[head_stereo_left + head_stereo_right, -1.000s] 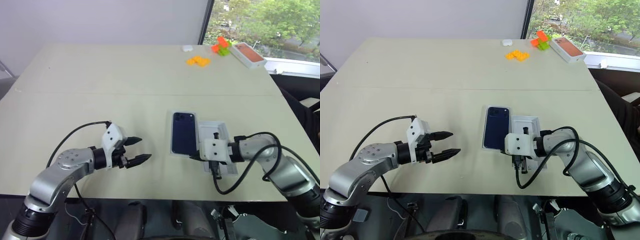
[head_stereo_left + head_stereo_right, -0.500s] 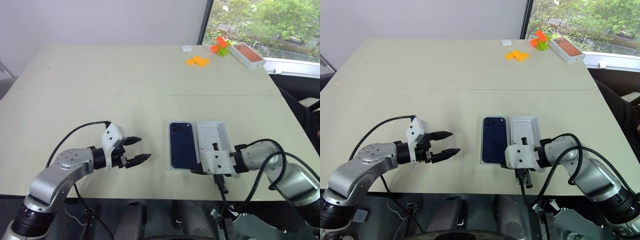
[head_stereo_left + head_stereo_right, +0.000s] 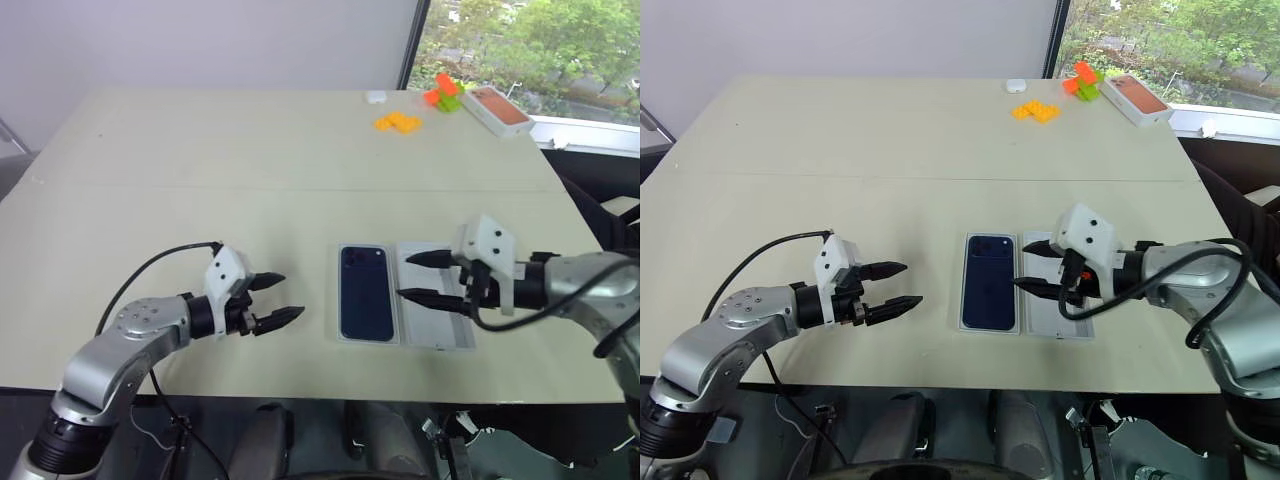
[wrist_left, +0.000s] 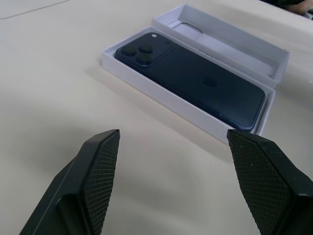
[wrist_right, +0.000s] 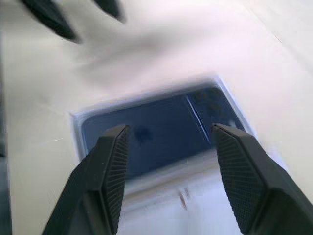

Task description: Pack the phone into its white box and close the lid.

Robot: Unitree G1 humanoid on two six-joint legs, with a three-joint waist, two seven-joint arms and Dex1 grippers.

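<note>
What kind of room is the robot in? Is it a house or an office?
Probably an office or a lab, not a house. There is a big plain table beside a large window with trees outside, a bare grey wall, and toy bricks set out at the far end.

A broad pale beige table (image 3: 200, 150) with a faint seam across its middle carries everything. Near its front edge a shallow white cardboard box (image 3: 367, 335) lies flat, and a white shallow lid (image 3: 440, 335) lies open side up, touching the box's right side. At the far right corner lie a small white object (image 3: 375, 97), flat orange-yellow toy bricks (image 3: 397, 122), an orange and green brick cluster (image 3: 441, 92) and a white box with a salmon-orange top (image 3: 496, 110)
</note>
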